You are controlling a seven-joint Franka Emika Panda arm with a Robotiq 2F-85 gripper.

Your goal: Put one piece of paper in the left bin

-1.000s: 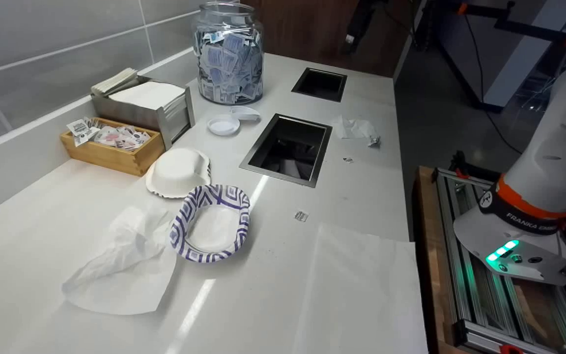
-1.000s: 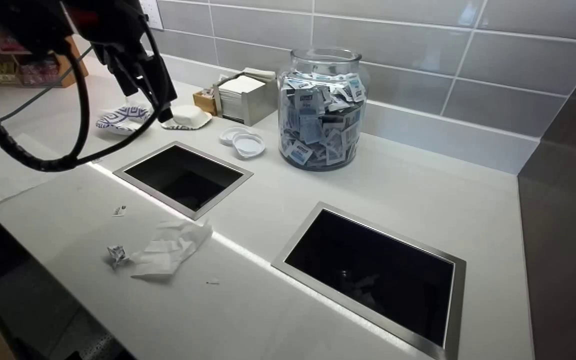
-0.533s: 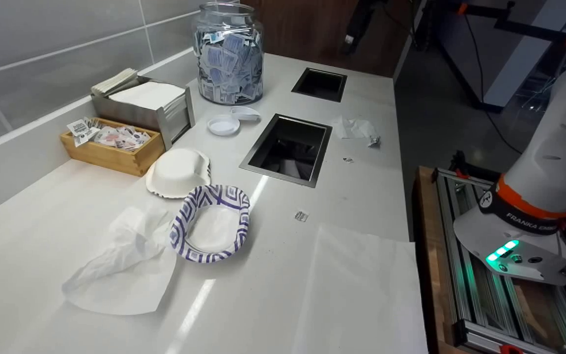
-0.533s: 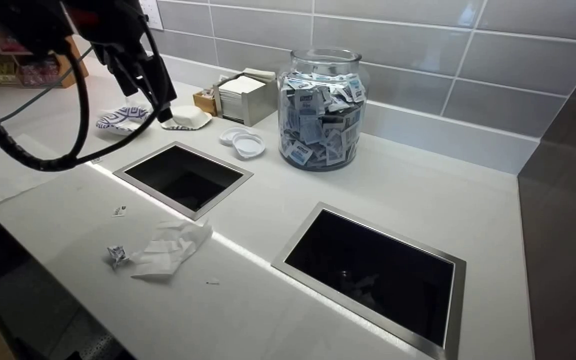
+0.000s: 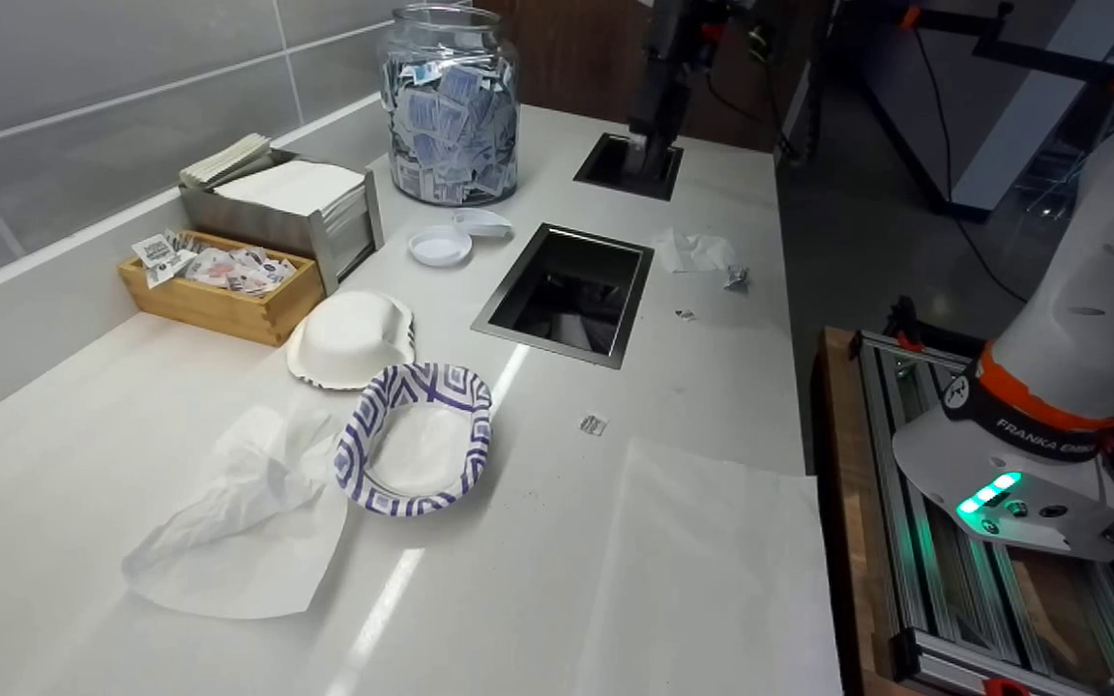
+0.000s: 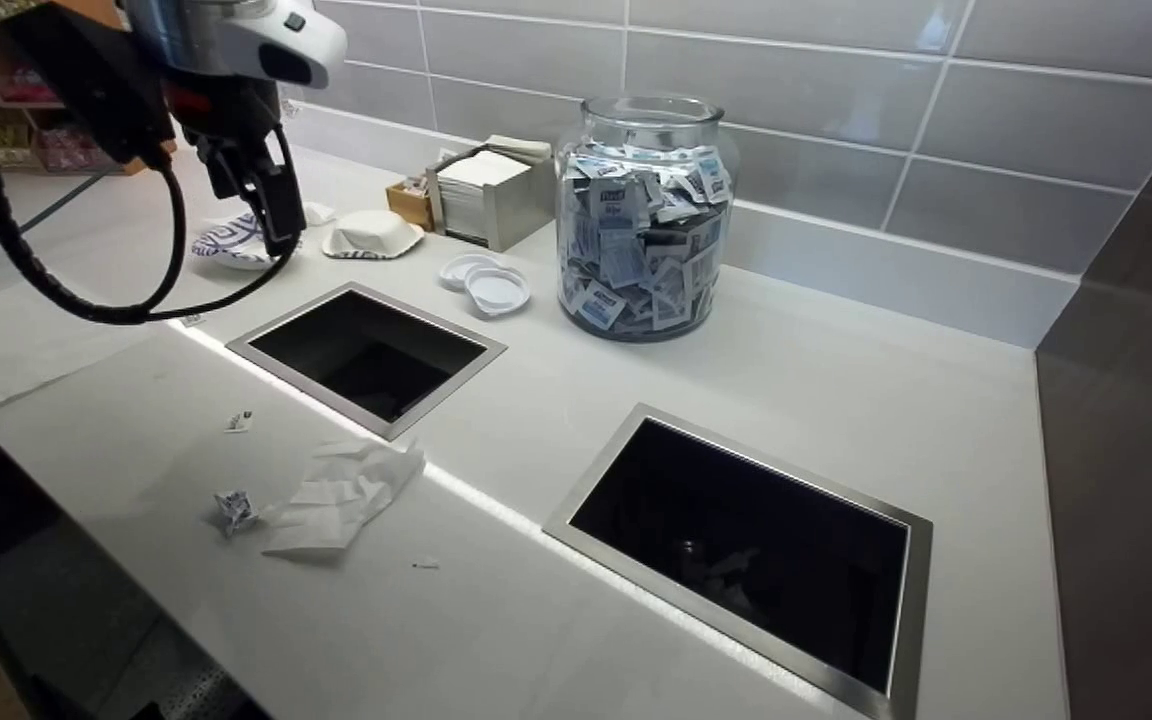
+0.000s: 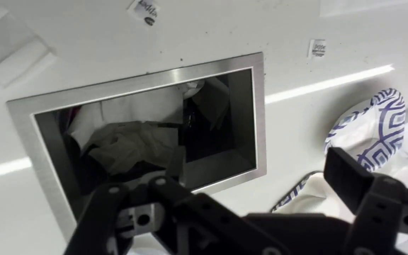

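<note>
My gripper [image 7: 262,170] is open and empty in the wrist view, its fingers wide apart. It hangs above the counter and also shows in both exterior views [image 5: 651,159] [image 6: 281,230]. In the wrist view one finger overlaps the left bin [image 7: 260,117], and the other overlaps the bowls. The same bin, with a steel rim, shows in both exterior views [image 6: 313,388] [image 5: 547,345]. Crumpled white paper [image 6: 341,500] lies on the counter in front of it, also in the wrist view [image 7: 16,60]. Another crumpled paper [image 5: 238,522] lies beside the patterned bowl. Papers lie inside the bin.
A patterned bowl [image 5: 373,430], an upturned bowl [image 5: 349,338], white lids [image 5: 439,246] and a glass jar [image 6: 641,240] stand around the bin. The right bin [image 6: 716,613], a foil ball [image 6: 235,510], small packets [image 5: 593,424] and a large sheet [image 5: 712,570] are also there.
The gripper has shifted left and lower in an exterior view, and left in both. The wrist has turned, and more of the arm shows. The papers and bowls have not moved.
</note>
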